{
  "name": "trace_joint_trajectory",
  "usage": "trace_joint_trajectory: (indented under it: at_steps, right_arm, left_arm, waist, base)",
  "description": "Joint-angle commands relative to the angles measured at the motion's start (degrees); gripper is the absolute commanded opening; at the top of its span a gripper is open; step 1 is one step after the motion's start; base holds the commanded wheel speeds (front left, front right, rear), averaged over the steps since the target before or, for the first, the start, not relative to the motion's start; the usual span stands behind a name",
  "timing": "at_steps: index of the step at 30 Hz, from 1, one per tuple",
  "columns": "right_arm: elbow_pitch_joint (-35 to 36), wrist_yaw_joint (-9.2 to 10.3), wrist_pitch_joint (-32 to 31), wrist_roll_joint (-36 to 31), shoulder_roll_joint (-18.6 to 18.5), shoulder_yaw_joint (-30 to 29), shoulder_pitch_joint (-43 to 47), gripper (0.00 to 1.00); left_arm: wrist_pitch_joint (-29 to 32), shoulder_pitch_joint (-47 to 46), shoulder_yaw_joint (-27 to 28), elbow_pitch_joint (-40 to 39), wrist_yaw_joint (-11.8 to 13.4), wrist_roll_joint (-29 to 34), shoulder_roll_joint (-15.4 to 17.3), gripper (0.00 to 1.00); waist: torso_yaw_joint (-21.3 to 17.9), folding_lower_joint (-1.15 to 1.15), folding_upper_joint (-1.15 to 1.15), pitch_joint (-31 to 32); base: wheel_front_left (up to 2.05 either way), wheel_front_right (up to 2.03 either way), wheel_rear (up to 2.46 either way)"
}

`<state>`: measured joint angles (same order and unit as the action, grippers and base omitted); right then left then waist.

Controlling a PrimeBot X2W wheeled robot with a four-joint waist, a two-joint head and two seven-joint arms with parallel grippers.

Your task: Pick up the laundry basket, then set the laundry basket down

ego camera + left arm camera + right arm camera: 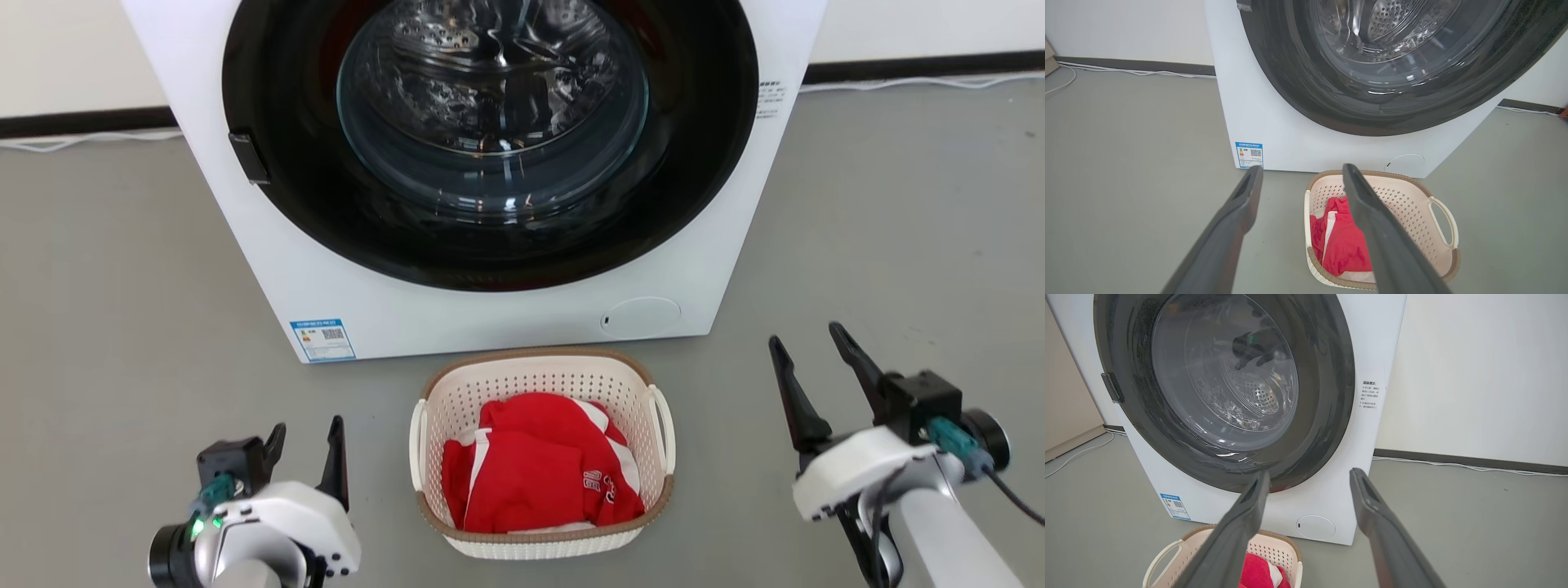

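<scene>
Both spread wide and empty, the left gripper and right gripper flank the laundry basket, which holds a red garment before the washing machine.

A white washing machine is standing on the grey floor against a pale wall; a white cable is trailing along the dark baseboard.

Small cream-white laundry basket, perforated plastic, rounded-rect. shape w/ a brown woven-look rim and a white loop handle on each side. Sits upright on the grey floor, just in front of the white washer, approx. centred on its front. Inside: a crumpled red garment w/ white stripes.
</scene>
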<state>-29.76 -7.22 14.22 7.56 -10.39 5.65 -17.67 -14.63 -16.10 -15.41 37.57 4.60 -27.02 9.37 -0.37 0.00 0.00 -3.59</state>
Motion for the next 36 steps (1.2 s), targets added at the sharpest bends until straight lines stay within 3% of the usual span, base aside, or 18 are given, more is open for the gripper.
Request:
trace_joint_trajectory:
  at_steps: [1,16,36]
  right_arm:
    - [2.21,-0.26,0.78,-0.43,-0.03,0.35,1.27,1.0]
    - [6.39,-0.26,0.78,-1.68,0.54,-2.65,8.06,1.0]
    - [6.67,-0.26,0.78,-2.58,1.46,-4.61,10.77,1.0]
  left_arm:
    - [-0.37,0.44,2.88,-2.51,-0.08,1.07,1.12,1.0]
    - [-0.37,10.93,10.93,-10.87,0.33,5.38,1.09,1.0]
    - [-0.37,13.78,13.93,-14.23,0.35,7.74,-0.81,1.0]
  waist:
    - [-0.05,0.0,0.0,0.89]
    - [-1.0,0.0,0.0,4.18]
    - [0.88,0.0,0.0,4.91]
  base:
    - [0.0,0.0,0.0]
    - [0.0,0.0,0.0]
    - [0.0,0.0,0.0]
